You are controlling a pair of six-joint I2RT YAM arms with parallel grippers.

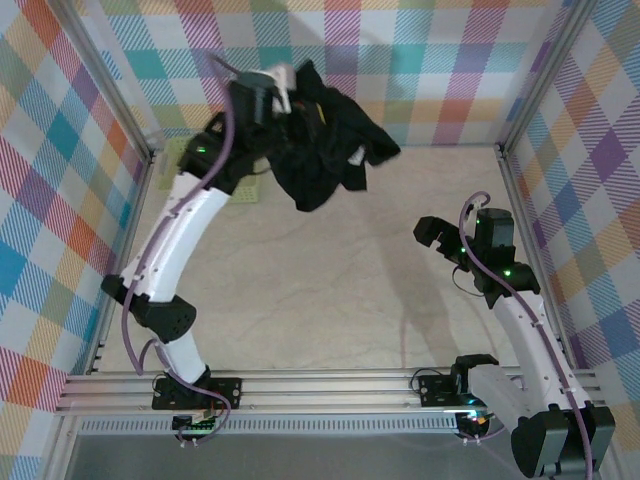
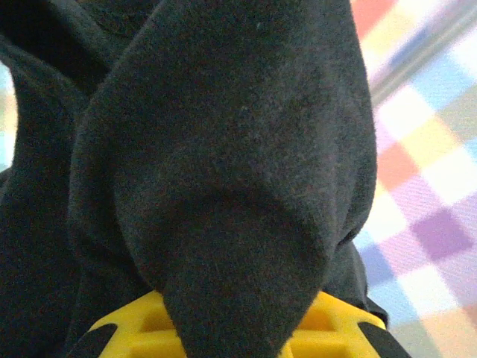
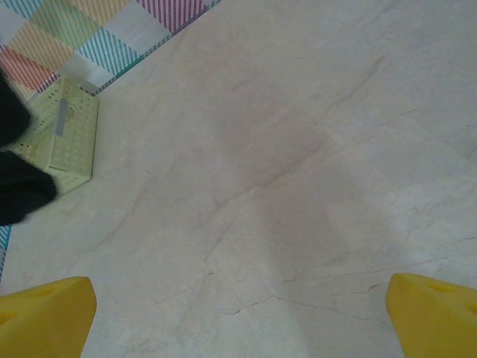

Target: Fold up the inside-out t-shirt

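Top external view: I count one inside-out t-shirt (image 1: 318, 140), black and bunched, hanging over the middle of the table (image 1: 330, 290), close to the back wall.
Tag: one small white tag (image 1: 355, 157) shows on the right side of the hanging cloth.
Shirt's contact: I cannot tell whether its lowest fold touches the table.
Left gripper: one left gripper (image 1: 272, 92) sits at the top of the bundle, clamped on the t-shirt, which droops to its right.
Left wrist view: black cloth (image 2: 223, 171) drapes over the camera's own yellow fingers (image 2: 134, 324), and only their tips peek out below it.
Right gripper: one right gripper (image 1: 437, 237) hangs over bare table on the right, well apart from the shirt and holding nothing.
Right wrist view: its two yellow fingertips (image 3: 45, 313) stand at opposite edges of the frame, so the gripper (image 3: 238, 321) is spread wide over bare table.
Basket: one pale green lattice basket (image 3: 65, 138) stands at the far left by the wall, and a dark edge of the shirt (image 3: 19, 186) overlaps it in this view.
Basket from above: it (image 1: 250, 187) lies partly under the left arm (image 1: 180, 240), just beside the hanging cloth.
Arms: two, counting the right arm (image 1: 530, 330).
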